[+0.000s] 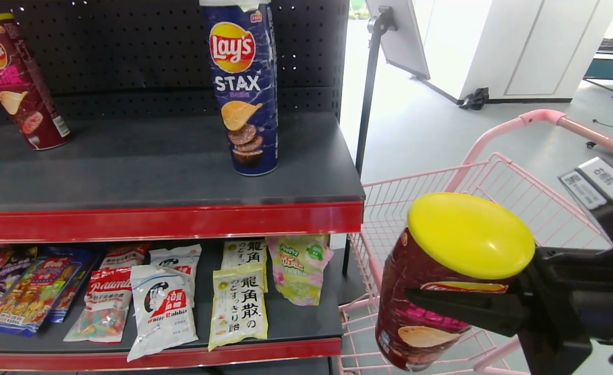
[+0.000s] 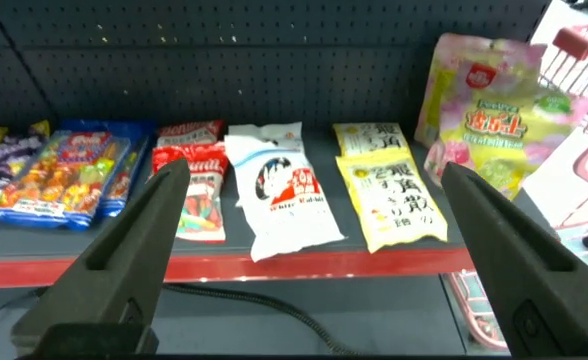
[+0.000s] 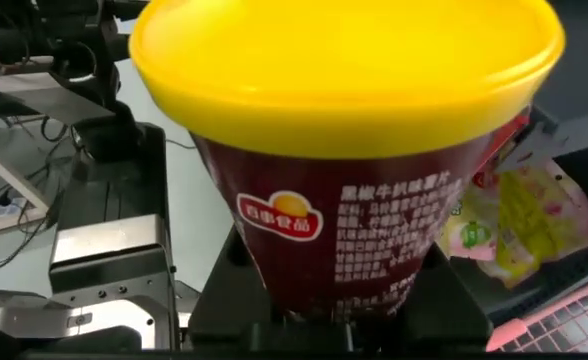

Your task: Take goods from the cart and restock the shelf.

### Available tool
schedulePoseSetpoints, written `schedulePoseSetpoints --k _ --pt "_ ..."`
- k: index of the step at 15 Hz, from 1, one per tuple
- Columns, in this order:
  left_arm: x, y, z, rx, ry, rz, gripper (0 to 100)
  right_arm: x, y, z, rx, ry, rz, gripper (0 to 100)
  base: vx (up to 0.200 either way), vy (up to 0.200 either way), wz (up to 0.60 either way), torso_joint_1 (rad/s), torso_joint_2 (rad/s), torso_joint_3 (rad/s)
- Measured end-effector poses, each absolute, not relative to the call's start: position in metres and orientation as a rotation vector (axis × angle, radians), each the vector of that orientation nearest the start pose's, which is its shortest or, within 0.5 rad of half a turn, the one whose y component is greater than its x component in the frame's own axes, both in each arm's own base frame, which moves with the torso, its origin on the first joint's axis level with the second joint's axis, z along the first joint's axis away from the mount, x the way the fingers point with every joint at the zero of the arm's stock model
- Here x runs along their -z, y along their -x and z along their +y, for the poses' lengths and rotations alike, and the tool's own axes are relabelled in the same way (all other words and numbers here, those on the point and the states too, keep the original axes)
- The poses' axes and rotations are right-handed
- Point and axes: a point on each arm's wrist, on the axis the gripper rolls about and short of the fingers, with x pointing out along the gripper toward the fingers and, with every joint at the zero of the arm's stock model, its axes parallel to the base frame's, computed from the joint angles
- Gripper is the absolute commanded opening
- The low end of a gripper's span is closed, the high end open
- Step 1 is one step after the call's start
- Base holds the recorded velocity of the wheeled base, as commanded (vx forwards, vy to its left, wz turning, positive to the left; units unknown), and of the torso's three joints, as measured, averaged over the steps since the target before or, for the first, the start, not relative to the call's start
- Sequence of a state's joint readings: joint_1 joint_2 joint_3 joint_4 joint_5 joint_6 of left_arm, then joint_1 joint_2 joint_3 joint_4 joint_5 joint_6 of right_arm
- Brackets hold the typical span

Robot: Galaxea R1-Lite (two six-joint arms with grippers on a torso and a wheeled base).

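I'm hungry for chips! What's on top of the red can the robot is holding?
A yellow lid sits on top of the red can, closing it fully. What's inside cannot be seen, because the lid covers the opening.

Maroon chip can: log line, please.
right hand shut on maroon yellow-lidded chip can | by pink wire cart | left hand open

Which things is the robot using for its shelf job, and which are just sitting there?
For the job: maroon chip can held in the right end effector; pink cart; top shelf.
Just sitting: blue chip can, another maroon can, candy bags on the lower shelf, the open left end effector, grey board on a stand.
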State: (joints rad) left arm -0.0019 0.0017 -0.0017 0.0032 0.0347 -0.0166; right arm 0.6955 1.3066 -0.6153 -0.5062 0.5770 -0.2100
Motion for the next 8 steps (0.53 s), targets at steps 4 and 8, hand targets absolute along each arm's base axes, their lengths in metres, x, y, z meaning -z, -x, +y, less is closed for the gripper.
schedulePoseSetpoints --k 4,8 --pt "-0.0757 0.0228 0.0008 -0.033 0.016 0.003 100 -0.2154 -0.1481 0.1411 -1.282 0.193 0.079 0 0.0 0.0 0.0 0.203 -0.52 -0.326" --pt "-0.0757 0.0228 0.0008 -0.033 0.017 0.003 100 -0.2168 -0.1484 0.1396 -1.27 0.187 0.078 0 0.0 0.0 0.0 0.229 -0.56 -0.334"
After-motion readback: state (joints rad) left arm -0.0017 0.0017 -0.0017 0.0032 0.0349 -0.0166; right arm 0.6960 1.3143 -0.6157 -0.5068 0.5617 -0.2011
